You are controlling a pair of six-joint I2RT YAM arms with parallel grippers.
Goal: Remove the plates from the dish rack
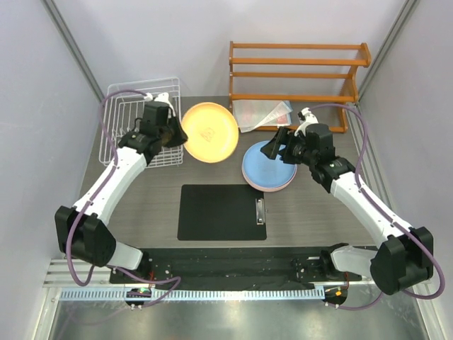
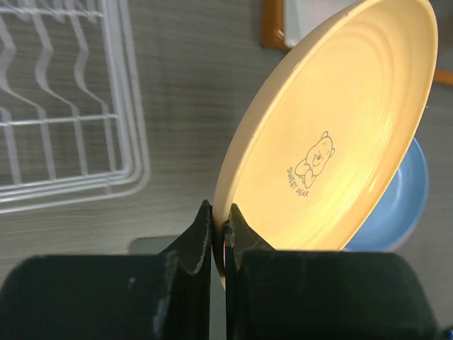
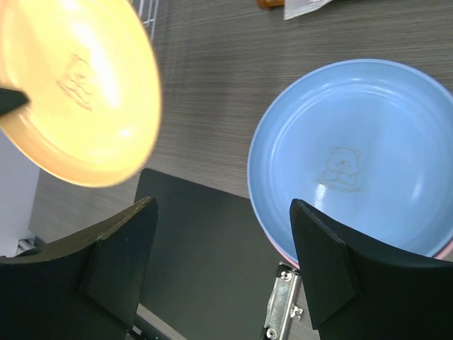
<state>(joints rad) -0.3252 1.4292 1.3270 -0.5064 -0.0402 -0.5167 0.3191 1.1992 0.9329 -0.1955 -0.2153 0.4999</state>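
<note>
My left gripper (image 1: 178, 134) is shut on the rim of the orange-yellow plate (image 1: 209, 132), held tilted in the air between the white wire dish rack (image 1: 120, 120) and a stack of plates on the table. In the left wrist view the fingers (image 2: 202, 237) pinch the plate's (image 2: 333, 134) lower edge. The stack has a light blue plate (image 1: 265, 168) on top with a pink rim under it; it also shows in the right wrist view (image 3: 361, 156). My right gripper (image 1: 277, 145) is open and empty above the stack. The rack shows no plates.
A flat black clipboard (image 1: 221, 212) lies in front of the stack, its metal clip (image 3: 283, 312) near the stack. An orange wooden shelf (image 1: 297, 78) stands at the back right with a clear packet (image 1: 263, 113) before it. Grey walls close in both sides.
</note>
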